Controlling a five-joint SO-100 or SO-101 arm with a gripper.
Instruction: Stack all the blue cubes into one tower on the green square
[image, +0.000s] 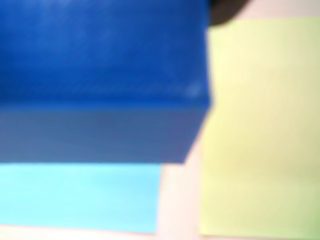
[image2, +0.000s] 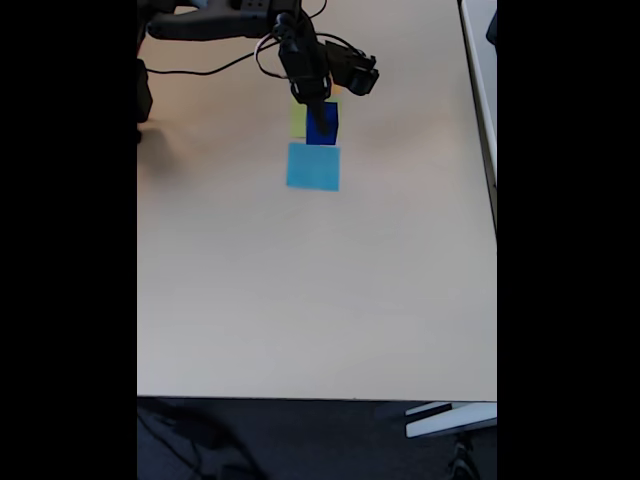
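A large blue cube (image: 100, 60) takes up the upper left of the blurred wrist view, very close to the lens. To its right lies the green square (image: 260, 125). In the fixed view the same blue cube (image2: 328, 130) is held in the air over the far end of the table, beside the green square (image2: 297, 120) and just above a light-blue square. My gripper (image2: 320, 118) is over the cube's top and appears shut on it. The fingertips are hard to make out against the dark cube.
A light-blue paper square (image2: 312, 168) lies just in front of the cube, also below the cube as the light-blue square (image: 75, 197) in the wrist view. The beige table (image2: 300, 300) stretches toward the camera. Cables trail behind the arm at the top.
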